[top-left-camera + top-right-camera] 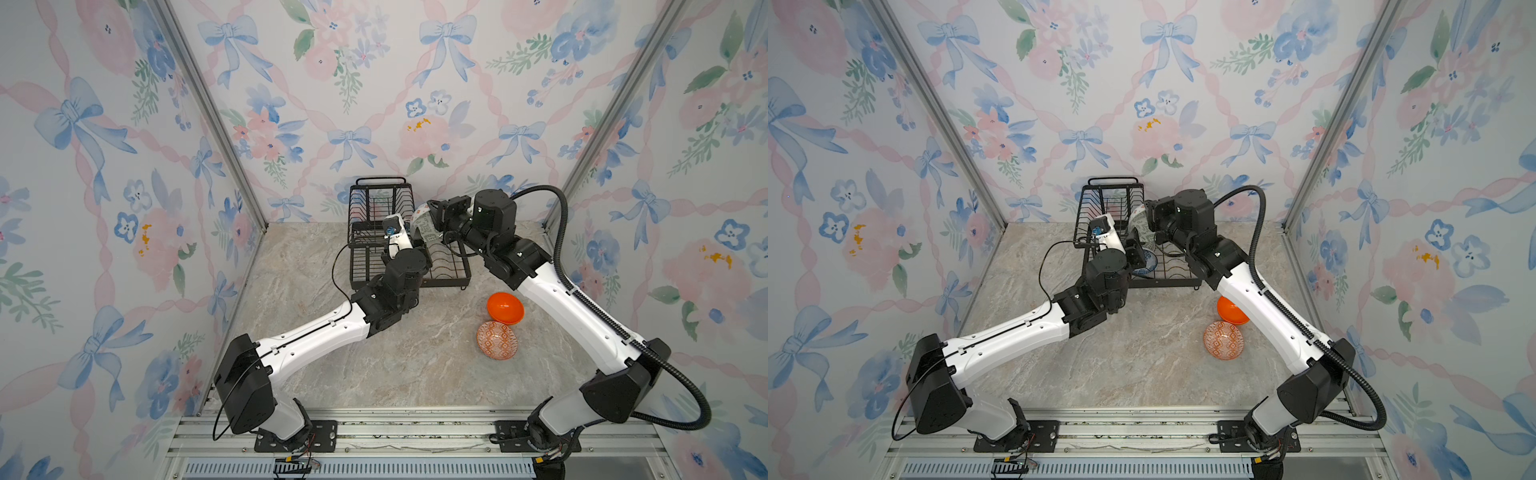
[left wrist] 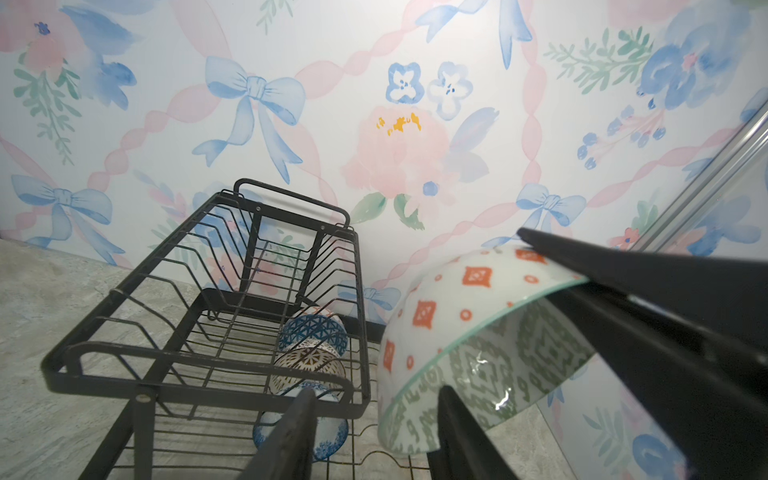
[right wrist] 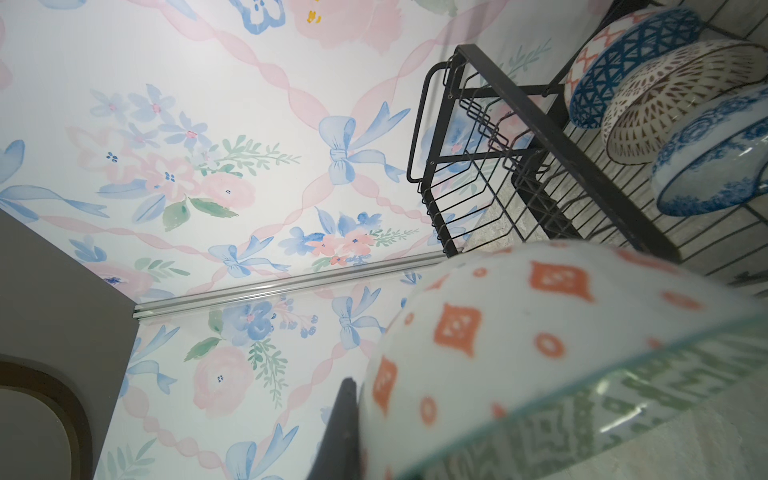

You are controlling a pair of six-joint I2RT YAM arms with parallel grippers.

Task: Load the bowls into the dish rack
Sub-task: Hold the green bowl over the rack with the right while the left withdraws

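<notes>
Floral wallpaper with blue bows lines the walls around a marble-look tabletop [image 1: 374, 365]; the loading looks roughly half done. The right gripper [image 2: 552, 266] is clenched on the rim of the green-white bowl [image 2: 478, 332], holding it tilted in the air beside the upper basket of the black wire dish rack [image 2: 141, 440]; the left gripper [image 2: 377, 392] has its jaws parted, with the bowl's lower edge between them, and whether they touch it cannot be told. Three bowls stand on edge in the rack's lower tray: the dark-blue geometric bowl [image 2: 313, 332], a brown-white bowl [image 2: 307, 365] and the blue-white floral bowl [image 2: 328, 440]. Just off the rack's front right corner, side by side on the table, sit the plain orange bowl [image 1: 505, 307] and the orange-white patterned bowl [image 1: 497, 340]; these two, and the held one, are not yet racked.
</notes>
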